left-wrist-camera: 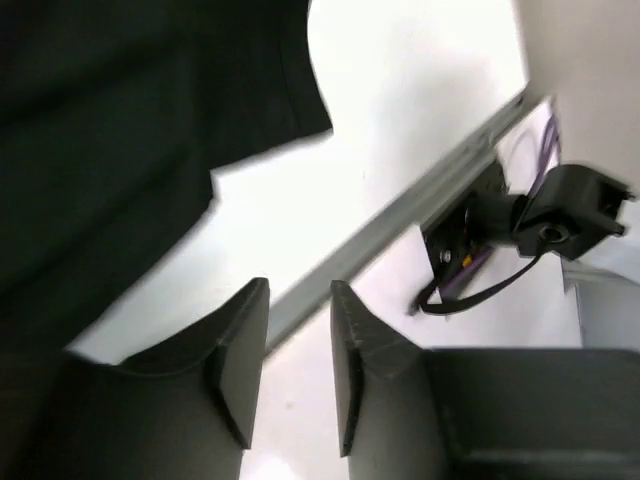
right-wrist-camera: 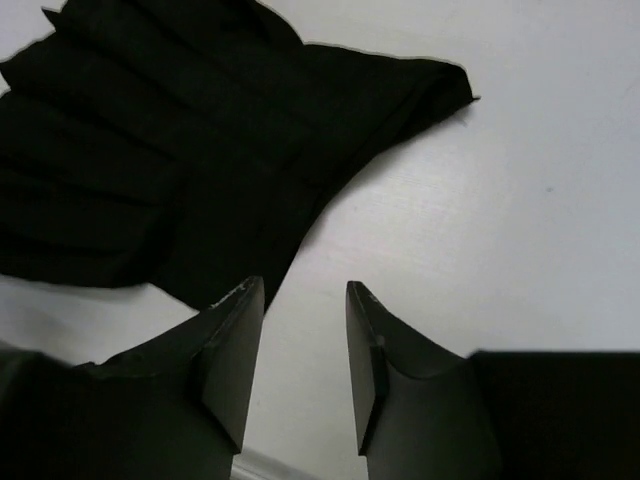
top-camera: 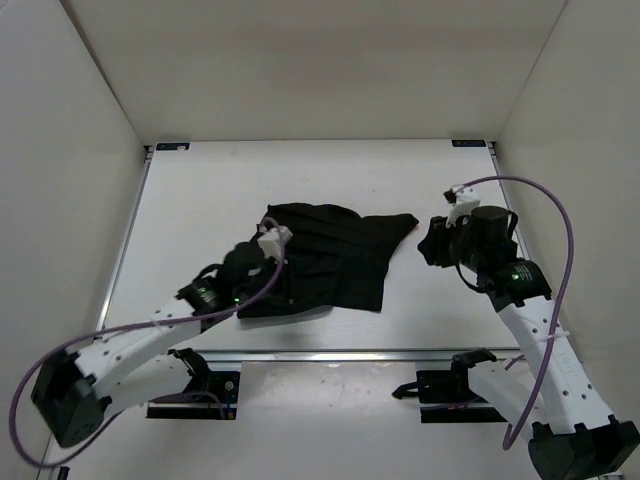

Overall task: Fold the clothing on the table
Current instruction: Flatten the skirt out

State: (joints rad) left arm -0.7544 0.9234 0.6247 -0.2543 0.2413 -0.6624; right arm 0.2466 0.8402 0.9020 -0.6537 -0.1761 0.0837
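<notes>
clothing (top-camera: 325, 262): lies bunched, looks part folded, needs more folds | left gripper (left-wrist-camera: 300, 305) at its 9 o'clock, right gripper (right-wrist-camera: 303, 300) at 3 o'clock | fingers slightly apart, holding nothing

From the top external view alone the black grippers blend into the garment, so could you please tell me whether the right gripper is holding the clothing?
Observer: No; the right wrist view shows the right gripper with fingers apart and bare table, not the clothing, between them.
Operator: Thank you; and the left gripper?
Observer: Empty too: the left wrist view shows only a metal rail and white surface between its fingers, no fabric.
</notes>
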